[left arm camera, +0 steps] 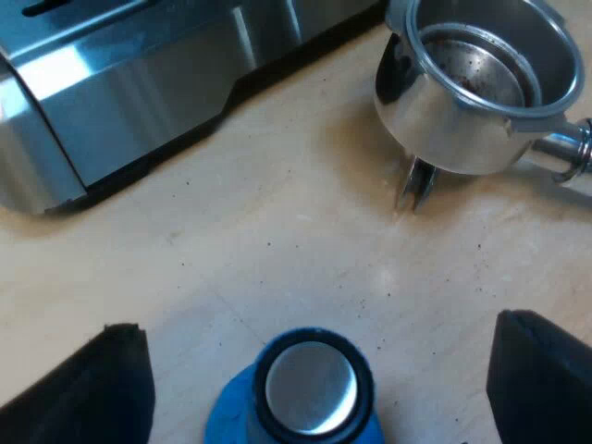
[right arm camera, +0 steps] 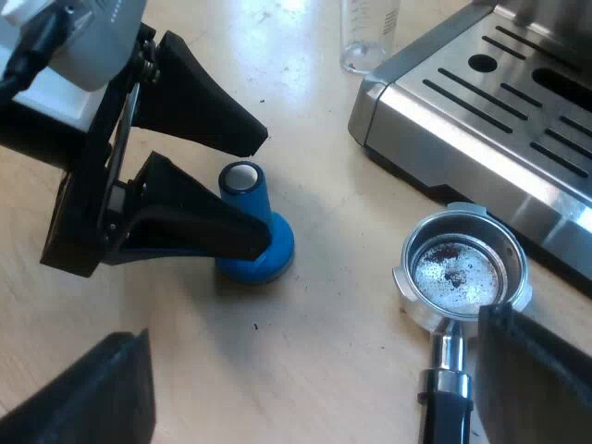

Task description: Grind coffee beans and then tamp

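Straddling blue tamper [left arm camera: 310, 393], left tool [left arm camera: 319, 328] stands spread; right tool [right arm camera: 310, 324] spread near holder [right arm camera: 462, 268].

Bare table [left arm camera: 277, 240] lies open between tamper [left arm camera: 310, 388] and holder [left arm camera: 481, 83] — the machine [left arm camera: 139, 83] walls one side.

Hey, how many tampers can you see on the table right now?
1. A blue tamper stands upright on the table between the fingers of the open left tool, apart from the loose metal holder. Others may lie outside these wrist views.
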Motion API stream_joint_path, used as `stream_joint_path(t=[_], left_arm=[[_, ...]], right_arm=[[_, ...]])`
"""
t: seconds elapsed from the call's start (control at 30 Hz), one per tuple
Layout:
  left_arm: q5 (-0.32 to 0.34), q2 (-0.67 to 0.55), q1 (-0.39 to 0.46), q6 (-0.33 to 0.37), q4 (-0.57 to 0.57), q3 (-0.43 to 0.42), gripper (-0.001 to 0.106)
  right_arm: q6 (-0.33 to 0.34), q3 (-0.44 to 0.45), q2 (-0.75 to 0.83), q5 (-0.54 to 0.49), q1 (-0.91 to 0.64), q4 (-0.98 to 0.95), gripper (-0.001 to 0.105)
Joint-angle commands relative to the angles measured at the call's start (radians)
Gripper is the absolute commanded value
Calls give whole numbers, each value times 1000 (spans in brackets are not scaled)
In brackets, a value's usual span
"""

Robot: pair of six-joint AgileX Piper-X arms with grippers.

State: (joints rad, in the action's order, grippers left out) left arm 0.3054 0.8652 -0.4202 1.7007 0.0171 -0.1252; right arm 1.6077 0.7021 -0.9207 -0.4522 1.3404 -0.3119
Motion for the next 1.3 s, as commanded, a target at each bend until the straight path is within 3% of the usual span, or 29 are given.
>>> stream_joint_path(t=[0.03,0.47,0.6,0.73,0.93,1.1,1.3], left_arm=[[-3,24,-1,1,42,0,79],[-3,59,-1,3,71,0,78],[-3,59,-1,3,71,0,64],[-3,59,-1,3,71,0,42],[-3,59,-1,3,71,0,23],[-3,59,-1,3,71,0,13],[-3,59,-1,1,78,0,13]], right_arm=[[3,1,1,8,-2,8,72],[3,1,1,8,-2,8,72],[3,1,1,8,-2,8,72],[3,1,1,8,-2,8,72],[3,1,1,8,-2,8,72],[3,1,1,8,-2,8,72],[3,1,1,8,-2,8,72]])
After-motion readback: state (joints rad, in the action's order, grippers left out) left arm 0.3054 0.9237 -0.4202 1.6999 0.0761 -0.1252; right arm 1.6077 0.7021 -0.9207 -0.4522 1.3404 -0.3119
